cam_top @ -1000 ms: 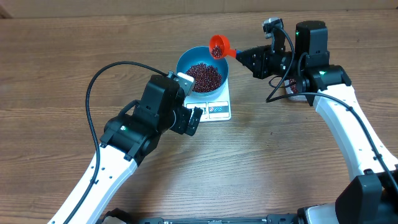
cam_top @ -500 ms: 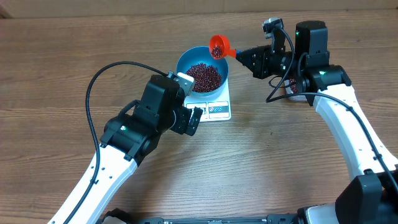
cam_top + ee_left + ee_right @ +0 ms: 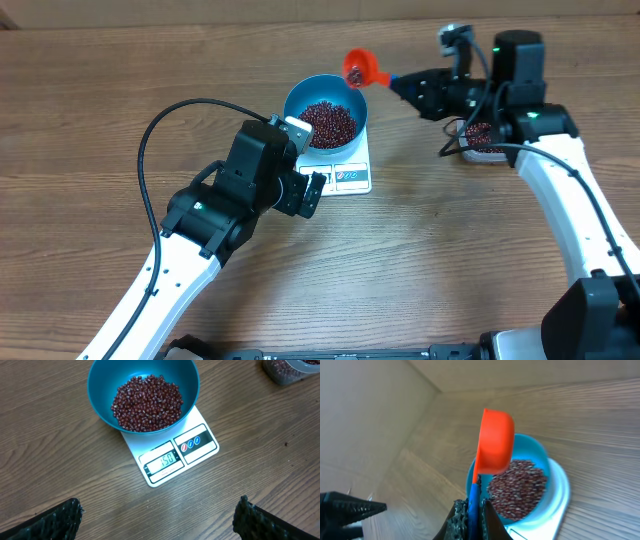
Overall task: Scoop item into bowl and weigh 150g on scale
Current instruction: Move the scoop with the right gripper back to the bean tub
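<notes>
We see the deep blue bowl [image 3: 100, 390] upright on the white scale's [image 3: 206, 442] far half, holding a loose heap of red-brown beans [image 3: 147, 402]; the scale's display [image 3: 162, 461] reads 150.

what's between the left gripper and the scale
Nothing but bare wooden table separates the left gripper from the scale, seen in the left wrist view.
</notes>
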